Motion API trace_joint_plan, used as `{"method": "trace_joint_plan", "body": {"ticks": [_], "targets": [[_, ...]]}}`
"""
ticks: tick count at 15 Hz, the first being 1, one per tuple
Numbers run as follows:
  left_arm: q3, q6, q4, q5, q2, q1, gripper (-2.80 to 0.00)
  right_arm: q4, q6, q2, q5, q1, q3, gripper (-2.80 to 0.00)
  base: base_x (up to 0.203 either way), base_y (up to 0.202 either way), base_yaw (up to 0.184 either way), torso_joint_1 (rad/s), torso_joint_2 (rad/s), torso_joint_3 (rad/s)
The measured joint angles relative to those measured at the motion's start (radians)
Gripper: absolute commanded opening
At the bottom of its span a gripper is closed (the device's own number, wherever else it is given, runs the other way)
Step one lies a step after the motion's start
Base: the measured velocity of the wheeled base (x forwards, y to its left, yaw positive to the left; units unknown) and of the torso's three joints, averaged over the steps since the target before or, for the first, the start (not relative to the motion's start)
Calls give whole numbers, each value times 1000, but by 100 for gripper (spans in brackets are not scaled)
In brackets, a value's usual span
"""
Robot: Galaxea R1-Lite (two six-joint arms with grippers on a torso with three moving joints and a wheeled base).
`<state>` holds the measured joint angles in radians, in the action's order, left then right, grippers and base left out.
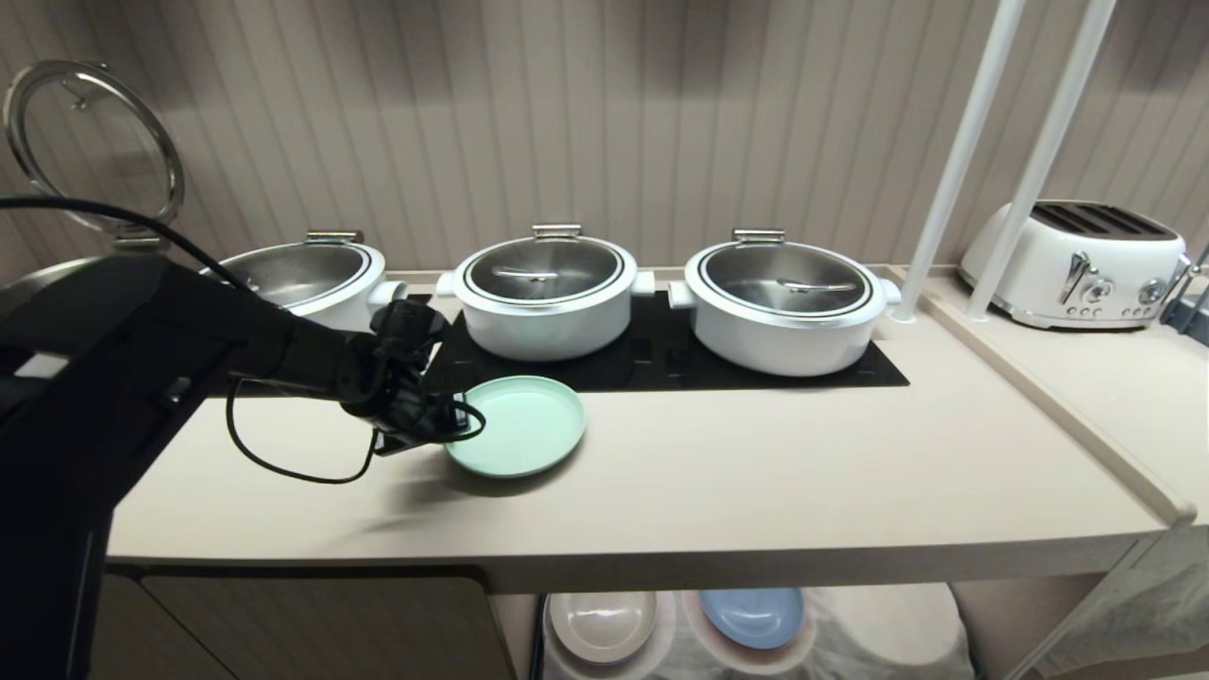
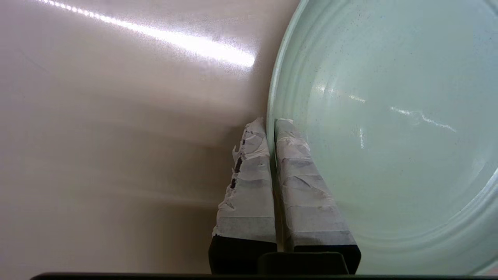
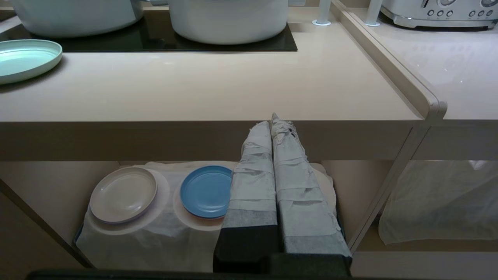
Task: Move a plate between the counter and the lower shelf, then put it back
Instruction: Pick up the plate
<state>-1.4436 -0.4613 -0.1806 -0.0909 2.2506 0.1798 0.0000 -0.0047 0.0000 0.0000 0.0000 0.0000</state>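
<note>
My left gripper (image 1: 451, 422) is pinched onto the plate (image 1: 518, 424), gripping its rim at the plate's 9 o'clock edge in the head view. From the left wrist camera, 1 taped finger (image 2: 249, 182) sits just outside the rim and the other lies inside over the dish, with almost no gap between them. The plate (image 2: 389, 128) is on the counter (image 1: 756, 472), just in front of the black cooktop (image 1: 661, 364), at about 7 o'clock from the middle pot (image 1: 543, 295); whether my side of it is raised off the surface I cannot tell.

My right gripper (image 3: 272, 128) hangs low in front of the counter's edge, fingers pressed together and holding nothing. Beyond it, the lower shelf (image 3: 163, 233) carries a beige-grey plate (image 3: 123, 193) at its 9 o'clock side and a blue plate (image 3: 206, 190) beside it, both on white cloth.
</note>
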Motion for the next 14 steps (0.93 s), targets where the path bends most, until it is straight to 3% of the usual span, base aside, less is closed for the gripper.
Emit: {"method": "trace_joint_plan", "body": {"ticks": [8,14], "targets": [[134,-101,2,13,-104,1,-280,0,1,0,0,0,0,-280,0,0,0,0,0,0],[245,-271,1,28,-201,9,-280,0,1,0,0,0,0,-280,0,0,0,0,0,0]]}}
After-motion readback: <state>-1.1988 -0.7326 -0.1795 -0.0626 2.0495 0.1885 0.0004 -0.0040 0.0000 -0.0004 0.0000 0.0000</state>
